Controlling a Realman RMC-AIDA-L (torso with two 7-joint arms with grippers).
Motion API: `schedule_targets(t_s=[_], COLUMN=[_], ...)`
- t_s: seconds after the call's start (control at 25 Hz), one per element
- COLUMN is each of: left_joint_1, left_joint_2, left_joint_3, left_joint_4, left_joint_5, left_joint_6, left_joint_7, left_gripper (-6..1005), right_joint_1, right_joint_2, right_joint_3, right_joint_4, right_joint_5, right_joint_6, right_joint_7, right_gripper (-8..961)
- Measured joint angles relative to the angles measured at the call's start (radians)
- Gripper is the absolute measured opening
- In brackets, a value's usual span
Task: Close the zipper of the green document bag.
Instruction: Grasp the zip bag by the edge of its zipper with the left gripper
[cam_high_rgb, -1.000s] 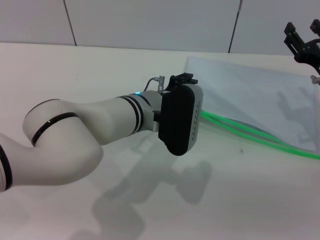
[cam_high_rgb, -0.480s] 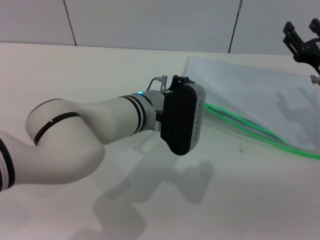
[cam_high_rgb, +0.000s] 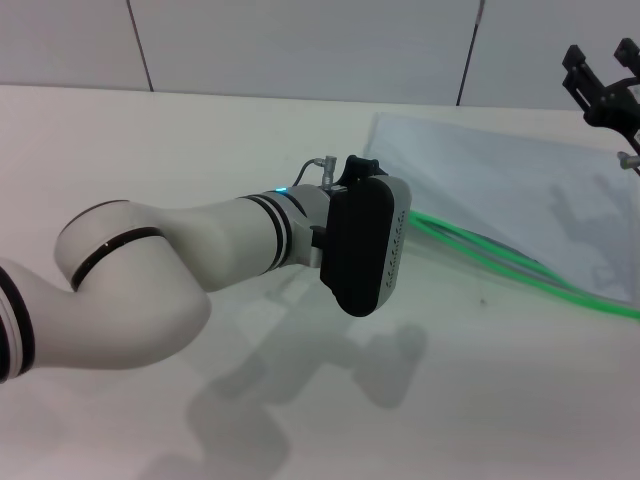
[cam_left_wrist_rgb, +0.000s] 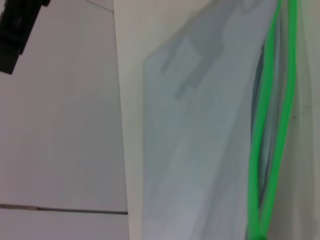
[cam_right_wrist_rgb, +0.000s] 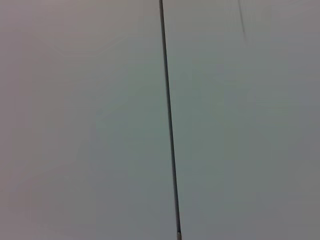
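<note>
As your left hand (cam_high_rgb: 365, 163) edges toward the zipper (cam_high_rgb: 520, 272), grip unreadable, the strips still gape on the green document bag (cam_high_rgb: 500, 190); right hand (cam_high_rgb: 600, 85) parked, grip unclear.

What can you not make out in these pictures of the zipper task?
- Left gripper: hidden behind its own wrist housing in the head view; absent from the left wrist view.
- Slider on the zipper: not visible in any view.
- Green document bag: cut off at the head view's right edge.
- Right gripper: its fingers' state unclear.
</note>
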Motion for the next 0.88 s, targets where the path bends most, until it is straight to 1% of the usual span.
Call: schedule_targets(t_s=[0.04,0.12,0.24,0.36,0.52,0.6,0.64,0.72,0.88], left_joint_1=[0.0,0.001,0.003,0.008,0.027,0.051,0.058,0.077,0.1], left_joint_2=[0.0,0.0,0.0,0.0,0.0,0.001,0.002,0.003,0.006], left_joint_3=[0.0,0.0,0.0,0.0,0.006,0.005,0.004,0.0,-0.008], left_joint_4=[0.0,0.0,-0.002,-0.014,-0.02,-0.002,0.005,0.024,0.056], left_joint_5=[0.0,0.0,-0.002,-0.011,-0.011,-0.011,-0.011,-0.011,-0.018], left_joint_6=[0.0,-0.002,-0.015,-0.059,-0.101,-0.108,-0.111,-0.123,-0.133], left_joint_7=[0.0,-0.001,-0.001,-0.001,0.003,-0.001,-0.002,-0.003,-0.003], left_gripper=[310,229,142,55,49,47,47,46,46], right_joint_1=[0.0,0.0,0.0,0.0,0.001,0.0,0.0,0.0,0.02], right_joint_2=[0.0,0.0,0.0,0.0,-0.001,-0.008,-0.016,-0.04,-0.107], right_joint_3=[-0.001,-0.01,-0.026,-0.038,-0.051,-0.063,-0.071,-0.077,-0.068], right_joint_4=[0.0,0.0,-0.007,-0.009,-0.013,-0.015,-0.016,-0.024,-0.03], right_joint_5=[0.0,0.0,0.0,0.0,0.0,-0.006,-0.021,-0.099,-0.33], right_joint_6=[0.0,0.0,0.0,-0.002,-0.002,-0.003,-0.003,-0.008,-0.08], right_joint_7=[0.0,0.0,-0.001,-0.002,0.027,0.095,0.147,0.259,0.519], right_gripper=[679,679,679,678,678,678,678,678,678])
